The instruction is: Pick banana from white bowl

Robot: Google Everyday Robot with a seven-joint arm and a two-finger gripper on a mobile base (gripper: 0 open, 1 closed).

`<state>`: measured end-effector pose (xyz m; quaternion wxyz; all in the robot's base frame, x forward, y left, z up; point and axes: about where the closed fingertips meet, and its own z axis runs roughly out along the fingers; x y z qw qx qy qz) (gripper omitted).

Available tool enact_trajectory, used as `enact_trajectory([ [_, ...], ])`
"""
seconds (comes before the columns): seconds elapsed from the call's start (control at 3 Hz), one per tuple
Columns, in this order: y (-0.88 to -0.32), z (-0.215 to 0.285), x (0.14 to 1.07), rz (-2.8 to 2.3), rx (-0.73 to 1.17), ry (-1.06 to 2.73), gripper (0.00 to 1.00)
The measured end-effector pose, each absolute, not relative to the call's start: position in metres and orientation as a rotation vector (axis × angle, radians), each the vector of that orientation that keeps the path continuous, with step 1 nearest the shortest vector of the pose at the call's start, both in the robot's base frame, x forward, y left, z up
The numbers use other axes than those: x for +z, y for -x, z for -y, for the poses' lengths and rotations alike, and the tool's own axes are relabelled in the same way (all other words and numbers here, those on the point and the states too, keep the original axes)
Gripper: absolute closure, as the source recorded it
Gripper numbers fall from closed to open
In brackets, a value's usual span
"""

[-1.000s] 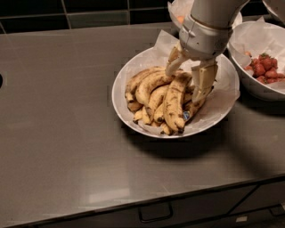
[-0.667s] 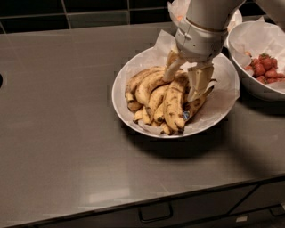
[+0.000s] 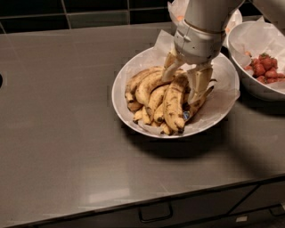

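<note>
The white bowl (image 3: pixel 222 111), wide and paper-lined, stands at the centre right of the counter and holds several spotted bananas. The banana (image 3: pixel 173 101), the thickest one with heavy brown speckles, lies across the middle of the pile with its upper end pointing to the back. My gripper (image 3: pixel 185 79) reaches down into the bowl from above. Its fingers (image 3: pixel 198 84) stand on either side of the banana's upper end. The banana still rests on the other bananas.
A white bowl of strawberries (image 3: pixel 262 67) stands close to the right of the big bowl. Another small white bowl (image 3: pixel 178 9) sits behind, mostly hidden by my arm. The grey counter (image 3: pixel 62 133) ends at a front edge, with a drawer handle (image 3: pixel 155 213) below.
The fingers have stayed about as far open around the banana's upper end. The arm has hardly moved and the bananas lie as before.
</note>
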<state>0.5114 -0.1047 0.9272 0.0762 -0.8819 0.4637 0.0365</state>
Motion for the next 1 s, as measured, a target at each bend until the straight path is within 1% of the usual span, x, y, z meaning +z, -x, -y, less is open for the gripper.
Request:
enact_trajectory([
  [0.33, -0.5111, 0.1039, 0.9247, -1.370, 0.125, 2.655, 0.41],
  [0.67, -0.5111, 0.1039, 0.9247, -1.370, 0.125, 2.655, 0.60],
  [1.0, -0.5111, 0.1039, 0.9247, -1.370, 0.125, 2.655, 0.83],
])
